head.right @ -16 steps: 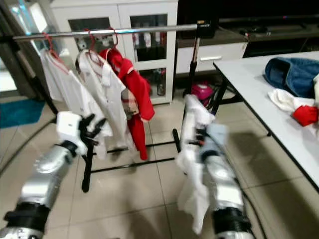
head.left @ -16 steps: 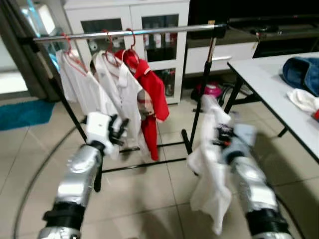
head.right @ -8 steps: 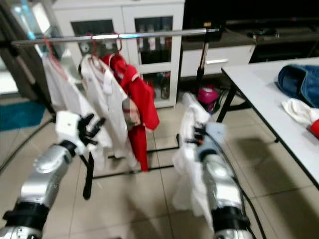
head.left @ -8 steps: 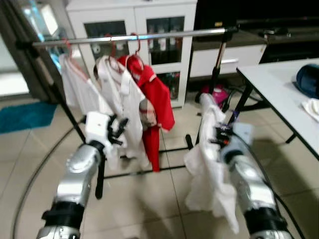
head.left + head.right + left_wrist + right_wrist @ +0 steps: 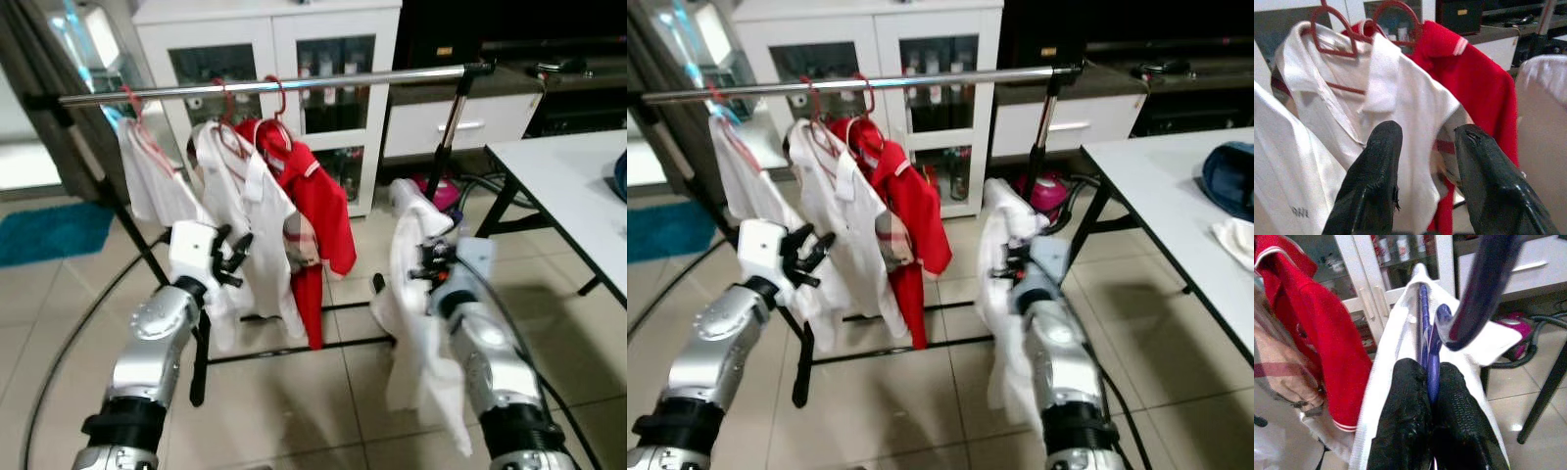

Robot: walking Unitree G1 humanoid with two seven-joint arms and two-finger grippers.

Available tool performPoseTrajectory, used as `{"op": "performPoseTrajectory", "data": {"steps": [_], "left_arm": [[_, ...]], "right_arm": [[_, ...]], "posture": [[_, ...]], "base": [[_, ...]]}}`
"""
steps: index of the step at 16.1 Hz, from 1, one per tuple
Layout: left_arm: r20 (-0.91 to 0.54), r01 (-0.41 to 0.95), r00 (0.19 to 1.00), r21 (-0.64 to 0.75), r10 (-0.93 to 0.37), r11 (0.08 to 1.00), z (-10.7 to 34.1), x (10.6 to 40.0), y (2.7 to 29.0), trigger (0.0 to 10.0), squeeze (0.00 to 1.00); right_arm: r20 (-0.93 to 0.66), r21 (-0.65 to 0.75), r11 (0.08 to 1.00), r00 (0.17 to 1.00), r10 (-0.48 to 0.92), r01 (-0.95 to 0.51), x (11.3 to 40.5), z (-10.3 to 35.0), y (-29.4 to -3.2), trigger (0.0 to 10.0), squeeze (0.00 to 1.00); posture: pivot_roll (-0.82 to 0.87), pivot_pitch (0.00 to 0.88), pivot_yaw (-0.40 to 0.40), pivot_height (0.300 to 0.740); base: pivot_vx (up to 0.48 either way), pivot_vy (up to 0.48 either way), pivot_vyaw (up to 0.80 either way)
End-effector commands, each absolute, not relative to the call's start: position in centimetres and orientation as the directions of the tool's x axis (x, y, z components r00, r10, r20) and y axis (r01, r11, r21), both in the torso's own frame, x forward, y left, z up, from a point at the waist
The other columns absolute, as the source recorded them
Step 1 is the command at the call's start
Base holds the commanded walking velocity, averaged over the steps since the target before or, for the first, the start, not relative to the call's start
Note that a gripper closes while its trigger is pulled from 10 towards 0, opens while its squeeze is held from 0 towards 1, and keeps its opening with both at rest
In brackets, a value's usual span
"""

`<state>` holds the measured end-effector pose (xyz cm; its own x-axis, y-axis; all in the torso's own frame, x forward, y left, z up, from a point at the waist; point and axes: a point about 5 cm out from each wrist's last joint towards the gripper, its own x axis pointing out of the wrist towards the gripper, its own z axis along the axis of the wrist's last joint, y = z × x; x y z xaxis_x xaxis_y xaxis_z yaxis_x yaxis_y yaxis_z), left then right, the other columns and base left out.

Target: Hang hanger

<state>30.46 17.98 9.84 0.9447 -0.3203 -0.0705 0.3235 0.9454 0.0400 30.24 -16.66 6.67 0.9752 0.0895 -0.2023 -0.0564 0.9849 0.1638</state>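
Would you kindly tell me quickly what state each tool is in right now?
Left tool: open, holding nothing.
Right tool: shut on the blue hanger carrying a white shirt.

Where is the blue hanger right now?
The blue hanger is pinched in the right gripper, inside a white shirt, held out right of the red shirt and below the rail.

Both head cameras look forward and down over the two silver arms at the chrome clothes rail [image 5: 265, 84] and beige tiled floor [image 5: 294, 411]. The left wrist camera sits close behind its black fingers [image 5: 1378, 166], facing the white collared shirt [image 5: 1400, 103] and red polo shirt [image 5: 1474, 83]. The right wrist camera peers along its fingers [image 5: 1405, 411] at the blue plastic hanger [image 5: 1432, 357]; the red shirt appears in all views.
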Motion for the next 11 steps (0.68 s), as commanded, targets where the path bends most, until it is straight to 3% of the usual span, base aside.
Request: {"op": "performPoseTrajectory", "data": {"steps": [1,11], "left_arm": [[-0.059,0.347,0.937,0.049,-0.344,0.937,10.12,30.48,17.23,10.0,0.0],[-0.062,0.356,0.934,0.059,-0.352,0.933,10.01,30.26,17.27,10.0,0.0]], "right_arm": [[-0.181,0.138,0.99,0.982,0.062,-0.037,30.28,7.23,-17.8,10.0,0.0],[-0.159,0.053,0.994,0.982,0.107,-0.099,31.11,8.21,-17.44,10.0,0.0]], "posture": [[-0.04,0.0,0.045,0.74],[-0.04,0.0,0.043,0.74]], "base": [[0.349,0.0,0.0],[0.348,0.0,0.0]]}}
